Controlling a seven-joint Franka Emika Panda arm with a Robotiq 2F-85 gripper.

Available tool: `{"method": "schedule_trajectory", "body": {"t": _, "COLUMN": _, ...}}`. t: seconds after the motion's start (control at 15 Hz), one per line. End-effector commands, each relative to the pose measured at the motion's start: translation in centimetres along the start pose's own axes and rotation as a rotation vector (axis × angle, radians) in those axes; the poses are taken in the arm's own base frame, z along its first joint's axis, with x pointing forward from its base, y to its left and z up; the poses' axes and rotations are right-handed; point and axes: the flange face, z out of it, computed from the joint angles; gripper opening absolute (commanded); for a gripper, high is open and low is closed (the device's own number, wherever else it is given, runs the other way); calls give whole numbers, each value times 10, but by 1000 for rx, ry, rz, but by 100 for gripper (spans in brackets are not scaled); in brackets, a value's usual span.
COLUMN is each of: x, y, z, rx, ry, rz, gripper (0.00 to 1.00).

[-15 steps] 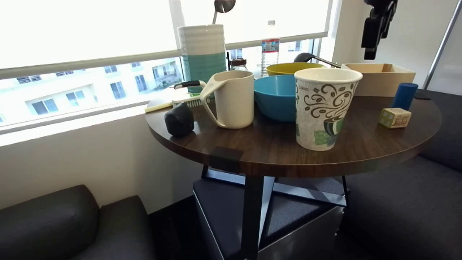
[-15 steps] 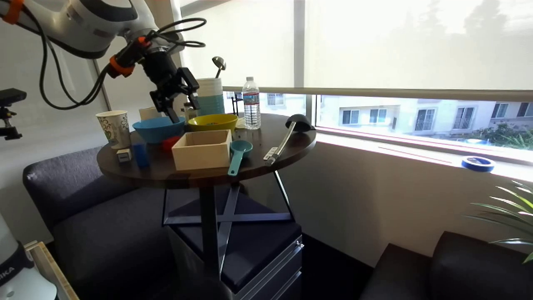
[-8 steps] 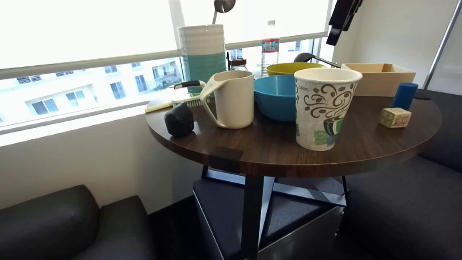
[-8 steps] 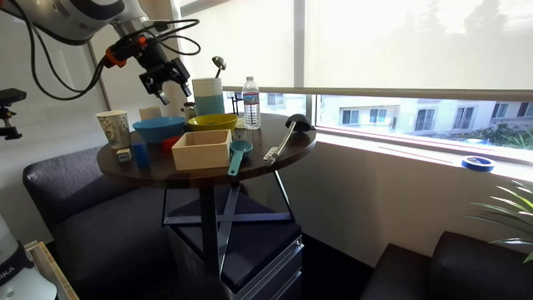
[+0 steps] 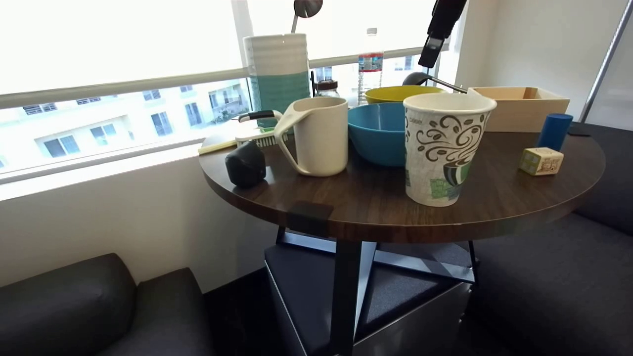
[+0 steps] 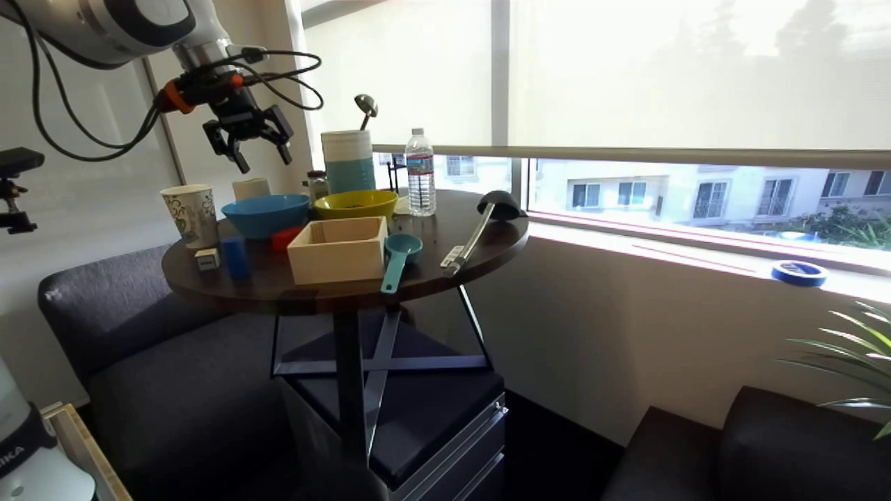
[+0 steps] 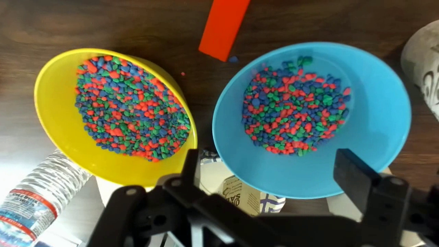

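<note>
**Roomy Above, Tight Beside**

I have free air between my gripper point(image 6: 264, 163) and the blue bowl point(image 7: 375, 96), flanked by the paper cup point(image 5: 442, 153) and, past a slim gap, the yellow bowl point(image 7: 58, 94). Crock point(image 6: 348, 167) and water bottle point(image 6: 421, 179) stand tall toward the window point(image 6: 640, 196).

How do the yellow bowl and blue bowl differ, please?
In the wrist view, pebbles cover more of the visible inside of the yellow bowl than of the blue bowl. The yellow bowl stands nearer the water bottle; the blue bowl, nearer the paper coffee cup. Both are upright and hold red, green and blue pebbles.
</note>
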Motion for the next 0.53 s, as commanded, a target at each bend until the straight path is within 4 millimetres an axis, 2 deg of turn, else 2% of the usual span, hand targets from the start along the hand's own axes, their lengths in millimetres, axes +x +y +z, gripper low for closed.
{"method": "schedule_trajectory", "body": {"t": 0.0, "x": 0, "y": 0, "z": 0, "rx": 1, "ry": -2, "rz": -2, "gripper": 100}}
{"method": "schedule_trajectory", "body": {"t": 0.13, "x": 0, "y": 1, "z": 0, "rx": 2, "ry": -2, "rz": -4, "gripper": 100}}
{"method": "schedule_trajectory", "body": {"t": 0.47, "x": 42, "y": -42, "z": -7, "rx": 12, "ry": 66, "rz": -282, "gripper": 100}}
